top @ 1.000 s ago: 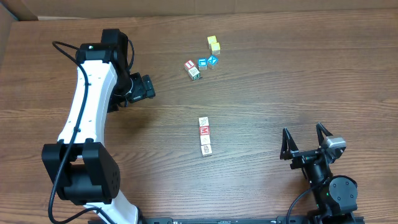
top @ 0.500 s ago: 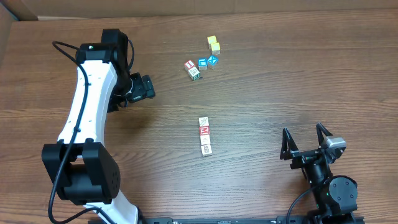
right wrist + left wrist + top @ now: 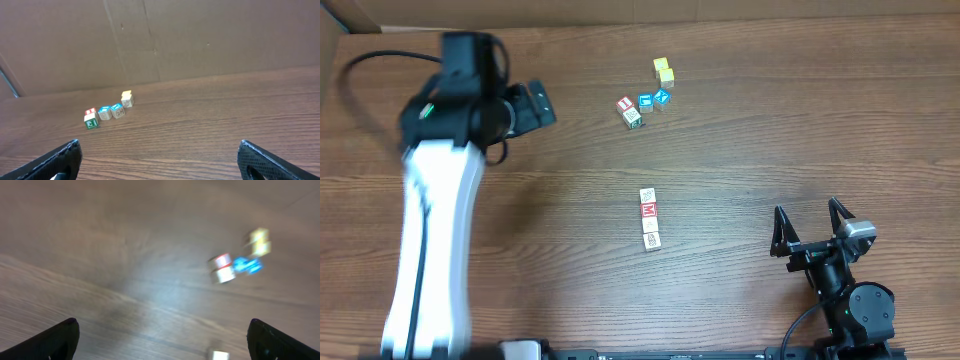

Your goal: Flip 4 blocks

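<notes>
The blocks lie in two groups on the desk (image 3: 740, 150). One group is a short row (image 3: 649, 218) in the middle of the desk, block touching block, with the M block (image 3: 648, 211) inside it. The other group is a loose cluster (image 3: 642, 106) near the middle of the far edge. There the green-print block (image 3: 633, 118) touches a red-printed block (image 3: 625, 104), two blue-printed blocks (image 3: 646, 101) lie just beside them, and the two yellow cubes (image 3: 663, 71) stand just behind, toward the far edge.

What can go wrong, in my judgement, comes from this crowding. The blocks are tiny and packed, so a finger that comes down beside one will probably push its neighbour. Then the row breaks, or a neighbour rolls over and it becomes unclear which blocks are already flipped. In the cluster the fingers may also take a yellow cube by mistake. A cube this small can turn inside the pinch or slip out. The left wrist view is blurred, so aiming from it would be poor.

The left gripper (image 3: 542, 102) hangs over the far left part of the desk, well apart from the cluster. Its jaws are spread wide with nothing between them. The right gripper (image 3: 807, 225) is by the near right corner, its jaws also spread wide and empty, well apart from the row.
</notes>
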You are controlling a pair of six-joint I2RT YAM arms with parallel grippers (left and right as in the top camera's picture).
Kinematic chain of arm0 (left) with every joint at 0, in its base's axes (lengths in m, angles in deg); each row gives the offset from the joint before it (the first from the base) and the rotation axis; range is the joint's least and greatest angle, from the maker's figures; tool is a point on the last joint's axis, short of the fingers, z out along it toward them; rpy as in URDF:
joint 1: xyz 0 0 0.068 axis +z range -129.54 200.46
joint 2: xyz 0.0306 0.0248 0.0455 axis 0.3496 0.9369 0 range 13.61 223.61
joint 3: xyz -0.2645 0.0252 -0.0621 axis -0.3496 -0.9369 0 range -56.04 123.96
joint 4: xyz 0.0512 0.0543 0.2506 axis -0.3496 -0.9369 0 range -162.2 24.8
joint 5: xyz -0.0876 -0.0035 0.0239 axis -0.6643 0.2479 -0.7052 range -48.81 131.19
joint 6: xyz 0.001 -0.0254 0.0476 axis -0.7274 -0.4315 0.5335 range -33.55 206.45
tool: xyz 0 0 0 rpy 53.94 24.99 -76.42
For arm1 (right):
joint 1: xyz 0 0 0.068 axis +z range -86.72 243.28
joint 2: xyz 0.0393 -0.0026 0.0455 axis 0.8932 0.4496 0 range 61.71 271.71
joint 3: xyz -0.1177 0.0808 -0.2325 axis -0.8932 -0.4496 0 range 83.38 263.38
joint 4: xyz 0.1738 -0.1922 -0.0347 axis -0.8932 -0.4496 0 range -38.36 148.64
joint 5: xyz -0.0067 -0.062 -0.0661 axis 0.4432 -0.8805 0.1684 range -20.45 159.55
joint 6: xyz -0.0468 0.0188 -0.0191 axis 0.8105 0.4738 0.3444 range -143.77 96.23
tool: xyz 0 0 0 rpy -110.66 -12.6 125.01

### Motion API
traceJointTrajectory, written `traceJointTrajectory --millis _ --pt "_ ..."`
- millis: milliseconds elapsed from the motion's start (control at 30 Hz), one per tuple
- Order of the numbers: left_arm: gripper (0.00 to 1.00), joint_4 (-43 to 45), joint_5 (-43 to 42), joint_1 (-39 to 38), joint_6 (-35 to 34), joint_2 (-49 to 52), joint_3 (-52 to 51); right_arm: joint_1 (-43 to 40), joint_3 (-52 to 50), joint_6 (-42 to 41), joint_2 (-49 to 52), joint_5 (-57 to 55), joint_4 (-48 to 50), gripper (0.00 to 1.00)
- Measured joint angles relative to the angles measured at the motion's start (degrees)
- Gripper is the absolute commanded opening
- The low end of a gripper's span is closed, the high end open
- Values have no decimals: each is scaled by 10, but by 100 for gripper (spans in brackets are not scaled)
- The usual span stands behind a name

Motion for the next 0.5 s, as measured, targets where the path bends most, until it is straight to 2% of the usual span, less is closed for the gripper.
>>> traceJointTrajectory --millis 167,267,400,500 --pt "99 -25 3 0 2 -151 7 0 0 0 0 0 0 100" --pt "100 -88 13 0 7 -217 9 0 0 0 0 0 0 100" --pt "100 -173 30 0 16 -266 10 0 0 0 0 0 0 100" --pt "99 -204 37 0 17 -288 7 0 0 0 0 0 0 100"
